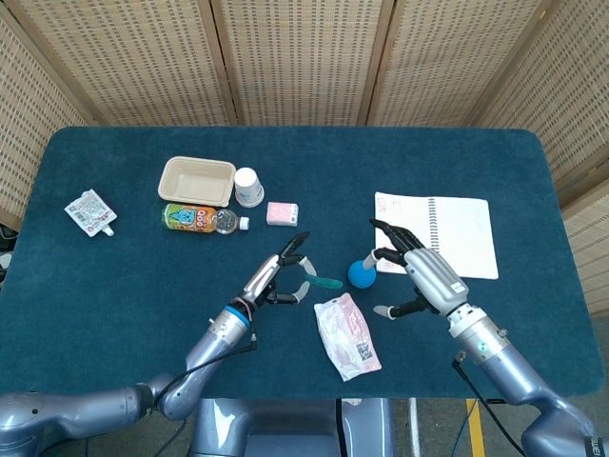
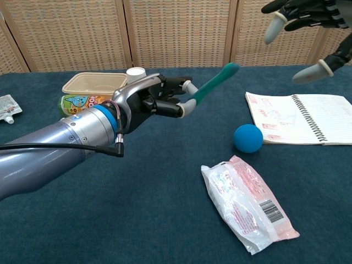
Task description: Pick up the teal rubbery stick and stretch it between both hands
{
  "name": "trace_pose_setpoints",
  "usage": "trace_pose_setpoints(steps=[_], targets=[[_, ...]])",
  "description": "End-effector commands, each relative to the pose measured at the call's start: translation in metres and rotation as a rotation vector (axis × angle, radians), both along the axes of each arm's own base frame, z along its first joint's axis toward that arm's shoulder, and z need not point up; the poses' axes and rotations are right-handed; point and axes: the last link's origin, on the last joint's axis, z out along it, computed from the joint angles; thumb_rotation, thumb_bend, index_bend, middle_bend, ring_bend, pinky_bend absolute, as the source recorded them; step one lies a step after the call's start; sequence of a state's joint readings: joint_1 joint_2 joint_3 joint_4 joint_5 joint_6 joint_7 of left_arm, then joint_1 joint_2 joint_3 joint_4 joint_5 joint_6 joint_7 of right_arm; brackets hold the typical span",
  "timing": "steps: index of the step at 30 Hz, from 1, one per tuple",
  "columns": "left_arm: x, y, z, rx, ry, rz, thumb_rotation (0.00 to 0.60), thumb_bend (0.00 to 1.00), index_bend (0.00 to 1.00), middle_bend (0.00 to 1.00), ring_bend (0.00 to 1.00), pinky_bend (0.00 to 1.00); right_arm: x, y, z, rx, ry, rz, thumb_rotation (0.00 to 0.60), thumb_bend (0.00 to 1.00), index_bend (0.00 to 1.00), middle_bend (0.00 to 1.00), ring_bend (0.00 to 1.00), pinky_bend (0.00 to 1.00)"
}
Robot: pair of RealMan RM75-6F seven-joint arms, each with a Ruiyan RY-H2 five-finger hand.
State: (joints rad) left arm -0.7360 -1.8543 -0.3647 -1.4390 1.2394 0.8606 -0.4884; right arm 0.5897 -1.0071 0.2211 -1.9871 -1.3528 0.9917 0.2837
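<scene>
The teal rubbery stick (image 2: 214,82) is off the table, held at its near end by my left hand (image 2: 157,98), which pinches it between thumb and fingers. Its free end points up and to the right. In the head view the stick (image 1: 324,281) pokes out to the right of the left hand (image 1: 279,276). My right hand (image 1: 419,271) hovers to the right, fingers spread, holding nothing. In the chest view only the right hand's fingertips (image 2: 297,22) show at the top right, a short way from the stick's free end.
A blue ball (image 2: 248,138) lies below the gap between the hands, with a white-pink packet (image 2: 247,202) nearer me. An open notebook (image 2: 300,118) lies to the right. At the back left stand a beige tray (image 1: 197,180), a bottle (image 1: 198,218), a white cup (image 1: 248,187), a pink box (image 1: 281,212) and a pouch (image 1: 90,211).
</scene>
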Motion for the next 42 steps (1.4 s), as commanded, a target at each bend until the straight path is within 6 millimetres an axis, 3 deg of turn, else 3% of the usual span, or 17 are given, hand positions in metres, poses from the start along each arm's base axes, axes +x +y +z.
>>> trace_pose_setpoints(steps=[1, 23, 42], targets=[[0.003, 0.001, 0.003, -0.008, 0.0, -0.011, 0.6, 0.49, 0.78, 0.0, 0.0, 0.0, 0.007, -0.002, -0.004, 0.002, -0.001, 0.001, 0.6, 0.13, 0.43, 0.0, 0.0, 0.0], [0.021, 0.003, 0.009, -0.027, -0.024, -0.015, 0.6, 0.49, 0.78, 0.0, 0.0, 0.0, 0.024, -0.008, -0.015, 0.038, -0.076, -0.04, 0.6, 0.24, 0.53, 0.0, 0.0, 0.0], [0.021, -0.002, 0.009, -0.055, -0.038, 0.0, 0.6, 0.49, 0.78, 0.0, 0.0, 0.0, 0.037, -0.008, -0.027, 0.059, -0.102, -0.071, 0.6, 0.37, 0.57, 0.0, 0.0, 0.0]])
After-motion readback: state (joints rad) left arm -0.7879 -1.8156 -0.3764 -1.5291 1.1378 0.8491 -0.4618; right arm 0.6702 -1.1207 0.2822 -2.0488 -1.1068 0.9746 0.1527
